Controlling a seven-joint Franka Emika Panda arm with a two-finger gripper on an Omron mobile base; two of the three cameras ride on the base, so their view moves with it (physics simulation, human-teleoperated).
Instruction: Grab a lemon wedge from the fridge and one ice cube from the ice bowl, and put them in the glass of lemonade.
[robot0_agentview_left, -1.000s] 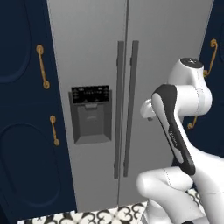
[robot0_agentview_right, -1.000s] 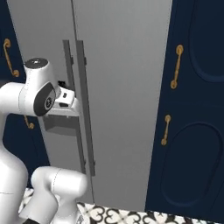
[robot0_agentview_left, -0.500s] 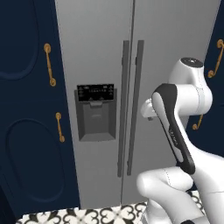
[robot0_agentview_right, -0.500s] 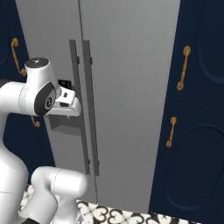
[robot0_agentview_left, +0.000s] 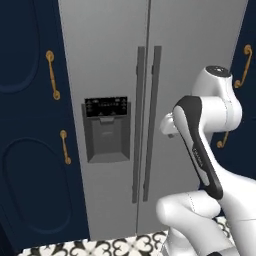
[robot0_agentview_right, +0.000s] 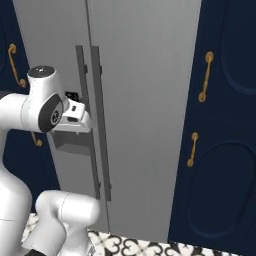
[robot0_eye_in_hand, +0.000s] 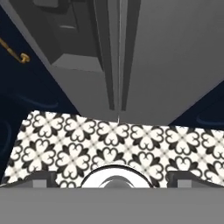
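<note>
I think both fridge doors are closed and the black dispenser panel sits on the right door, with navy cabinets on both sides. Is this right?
Not quite. The dispenser panel sits on the left door of the fridge, not the right; the left base view shows it left of the two vertical handles. The rest holds: both doors are closed, and navy cabinets stand on both sides.

Glossy white rounded arm (robot0_agentview_left: 212, 107), dark grey joint bands, black strip along forearm, bulbous white base segments

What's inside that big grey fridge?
Nothing inside can be seen: both doors of the fridge are shut. Only its handles and black dispenser panel show.
</note>
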